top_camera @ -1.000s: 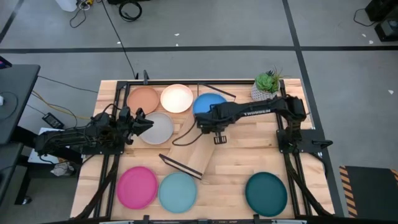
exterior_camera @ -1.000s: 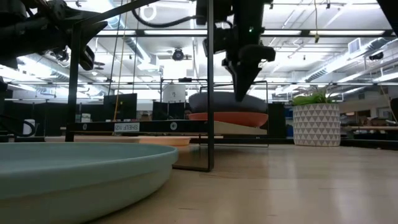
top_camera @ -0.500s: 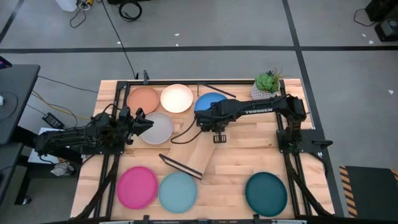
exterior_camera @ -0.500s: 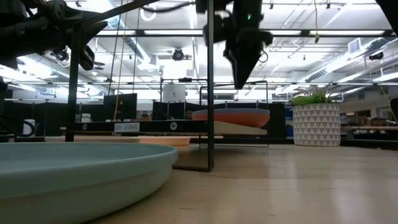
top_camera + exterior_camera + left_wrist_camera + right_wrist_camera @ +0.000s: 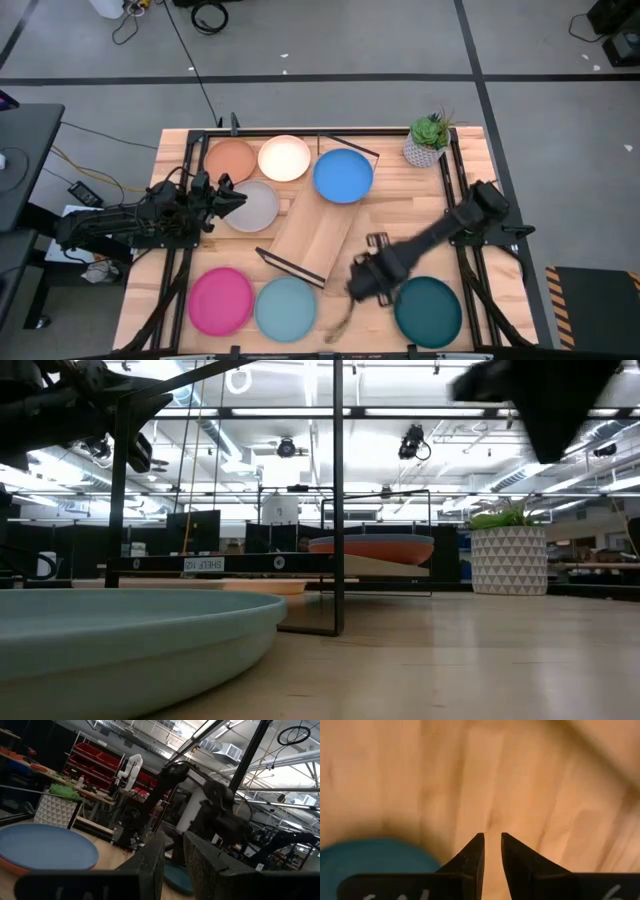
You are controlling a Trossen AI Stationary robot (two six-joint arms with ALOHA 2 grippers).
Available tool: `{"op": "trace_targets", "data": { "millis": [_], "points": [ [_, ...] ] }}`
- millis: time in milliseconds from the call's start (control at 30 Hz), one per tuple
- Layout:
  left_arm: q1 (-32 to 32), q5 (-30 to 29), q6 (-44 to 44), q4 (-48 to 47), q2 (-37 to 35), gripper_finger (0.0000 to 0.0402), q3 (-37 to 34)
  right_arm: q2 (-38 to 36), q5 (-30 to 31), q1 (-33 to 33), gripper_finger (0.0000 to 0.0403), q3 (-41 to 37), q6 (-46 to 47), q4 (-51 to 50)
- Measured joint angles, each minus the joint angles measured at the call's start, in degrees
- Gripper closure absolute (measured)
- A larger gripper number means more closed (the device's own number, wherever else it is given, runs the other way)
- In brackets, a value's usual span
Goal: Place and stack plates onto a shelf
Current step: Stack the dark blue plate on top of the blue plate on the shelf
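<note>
The table (image 5: 410, 215) is pale, smooth wood with visible grain, as is the shelf (image 5: 318, 237) board, framed in thin black metal wire. The plates look matt: blue plate (image 5: 343, 175), dark teal plate (image 5: 428, 310). The pot (image 5: 508, 560) has faceted white relief.

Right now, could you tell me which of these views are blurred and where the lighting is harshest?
High view: the right tool and forearm smear beside the dark teal plate; the rest is sharp. Right wrist view: tabletop and plate are streaked with motion blur. Low view: bright ceiling lights backlight the shelf, and the near light blue plate is soft. Left wrist view: glare from the ceiling lights.
</note>
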Motion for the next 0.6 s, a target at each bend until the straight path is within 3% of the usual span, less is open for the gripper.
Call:
{"op": "trace_targets", "data": {
  "millis": [233, 400, 600],
  "points": [
    [-0.01, 0.00, -0.02, 0.02, 0.00, 0.0324, -0.02, -0.02, -6.25, 3.26, 0.0304, -7.45, 5.78, 1.51],
    [-0.01, 0.00, -0.04, 0.04, 0.00, 0.0324, -0.01, 0.00, -10.82, 3.26, 0.0259, -12.04, 3.21, 5.12],
    [-0.01, 0.00, -0.04, 0.06, 0.00, 0.0324, -0.02, 0.00, -11.63, 4.39, 0.0205, -15.85, 2.52, 5.60]
  ]
}}
